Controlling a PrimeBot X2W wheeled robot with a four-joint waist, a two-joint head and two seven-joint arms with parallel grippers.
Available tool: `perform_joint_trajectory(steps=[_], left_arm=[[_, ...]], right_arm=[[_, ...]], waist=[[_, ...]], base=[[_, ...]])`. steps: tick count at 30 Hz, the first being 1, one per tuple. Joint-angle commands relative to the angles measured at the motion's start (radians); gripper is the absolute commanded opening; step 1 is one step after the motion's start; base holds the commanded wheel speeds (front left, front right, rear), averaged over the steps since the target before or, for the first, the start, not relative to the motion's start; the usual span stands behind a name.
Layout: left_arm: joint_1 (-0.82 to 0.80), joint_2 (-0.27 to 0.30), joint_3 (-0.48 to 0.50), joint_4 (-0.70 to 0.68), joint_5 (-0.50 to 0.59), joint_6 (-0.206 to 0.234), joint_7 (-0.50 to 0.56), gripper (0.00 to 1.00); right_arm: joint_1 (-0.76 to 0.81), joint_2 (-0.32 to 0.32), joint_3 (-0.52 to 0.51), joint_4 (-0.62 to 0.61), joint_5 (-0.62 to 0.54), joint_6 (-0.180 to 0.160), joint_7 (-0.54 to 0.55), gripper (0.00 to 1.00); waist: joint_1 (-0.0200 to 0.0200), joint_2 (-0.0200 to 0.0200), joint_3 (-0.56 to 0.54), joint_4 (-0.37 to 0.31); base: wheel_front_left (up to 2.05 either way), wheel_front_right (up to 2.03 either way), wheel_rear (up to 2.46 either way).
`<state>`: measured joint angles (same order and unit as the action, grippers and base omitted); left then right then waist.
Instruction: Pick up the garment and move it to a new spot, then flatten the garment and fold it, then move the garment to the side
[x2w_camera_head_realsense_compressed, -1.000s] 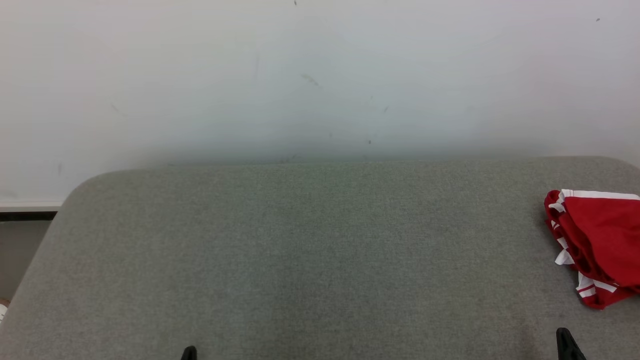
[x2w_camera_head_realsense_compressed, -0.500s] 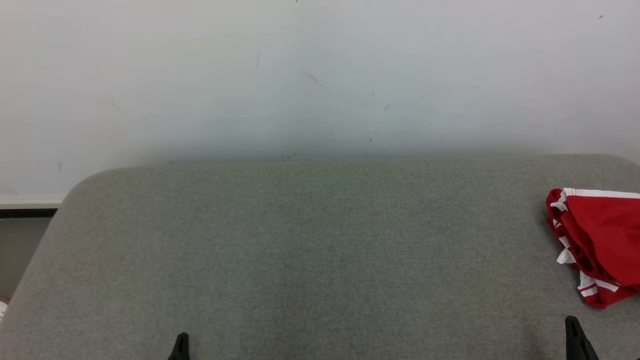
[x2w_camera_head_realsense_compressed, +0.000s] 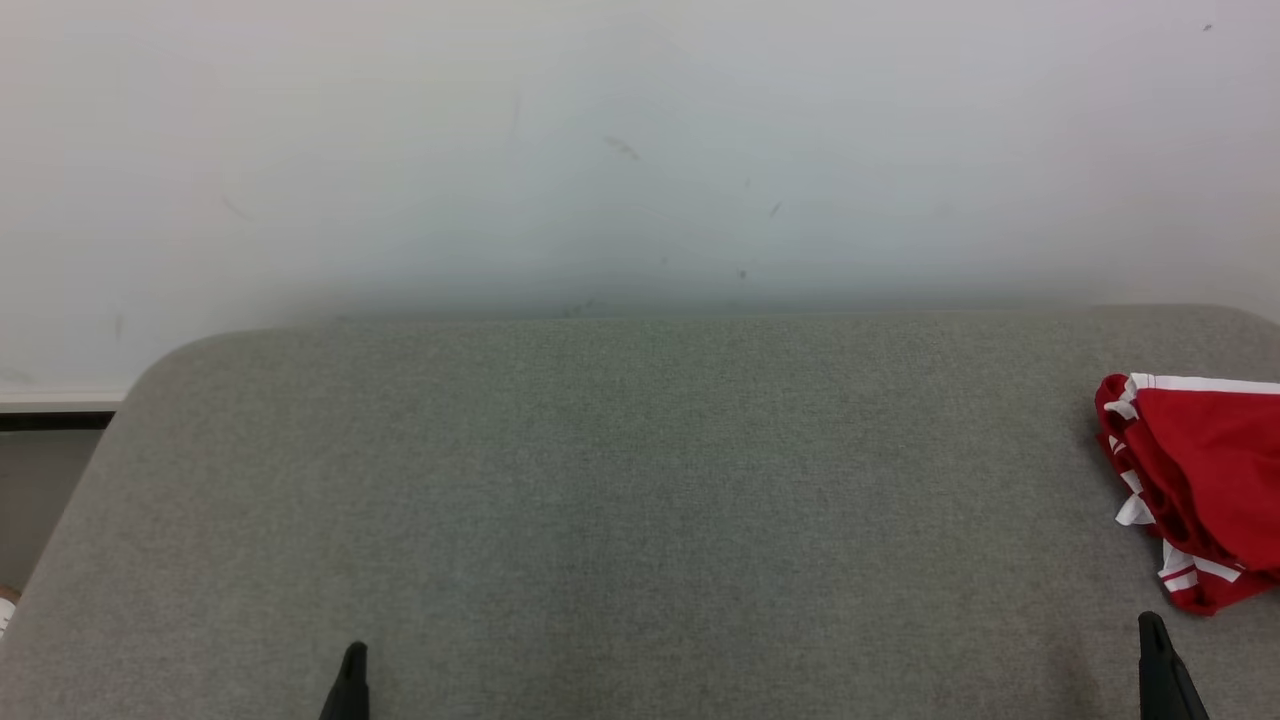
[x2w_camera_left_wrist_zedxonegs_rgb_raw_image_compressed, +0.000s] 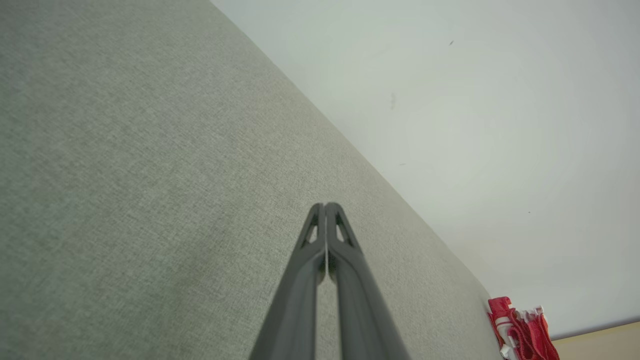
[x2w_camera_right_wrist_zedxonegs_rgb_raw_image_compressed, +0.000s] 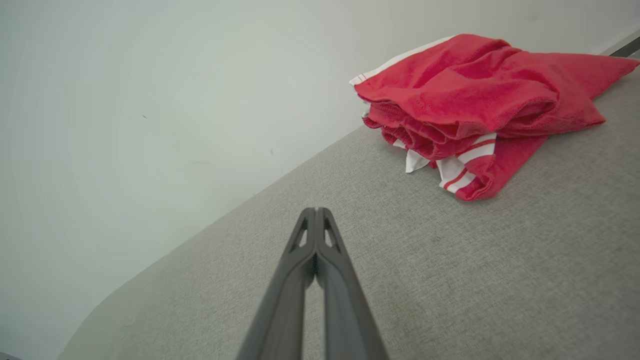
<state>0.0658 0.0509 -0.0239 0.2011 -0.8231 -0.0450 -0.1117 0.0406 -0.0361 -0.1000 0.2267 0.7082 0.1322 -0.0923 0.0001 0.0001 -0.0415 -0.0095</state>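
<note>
**A:** Head view first. Where's the garment?

**B:** Bunched up at the right edge of the grey worktop, partly cut off. The left end effector and right end effector poke up at the bottom, and the right one is near the shirt without touching it.

**A:** Left wrist view?

**B:** The left end effector is pressed together, pinching nothing. The garment is way off in the corner.

**A:** Right wrist view?

**B:** The right end effector is pressed together too, and empty. The garment is heaped just ahead with a striped sleeve end sticking out.

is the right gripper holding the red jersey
No, the right gripper is shut on nothing, and bare grey upholstery lies between it and the bunched red jersey.
</note>
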Motion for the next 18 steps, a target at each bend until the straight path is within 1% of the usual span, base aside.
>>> perform_joint_trajectory(steps=[1, 18], left_arm=[[-0.024, 0.011, 0.009, -0.007, -0.033, -0.008, 0.008, 0.00], [-0.065, 0.013, 0.038, 0.006, -0.241, -0.029, 0.062, 0.00]], right_arm=[[-0.026, -0.011, -0.004, -0.008, 0.039, -0.001, 0.007, 0.00], [-0.060, -0.013, -0.007, -0.001, 0.269, -0.001, 0.060, 0.00]], waist=[[-0.0001, -0.0001, 0.001, 0.000], [-0.0001, -0.0001, 0.009, 0.002]], base=[[0.00, 0.00, 0.00], [0.00, 0.00, 0.00]])
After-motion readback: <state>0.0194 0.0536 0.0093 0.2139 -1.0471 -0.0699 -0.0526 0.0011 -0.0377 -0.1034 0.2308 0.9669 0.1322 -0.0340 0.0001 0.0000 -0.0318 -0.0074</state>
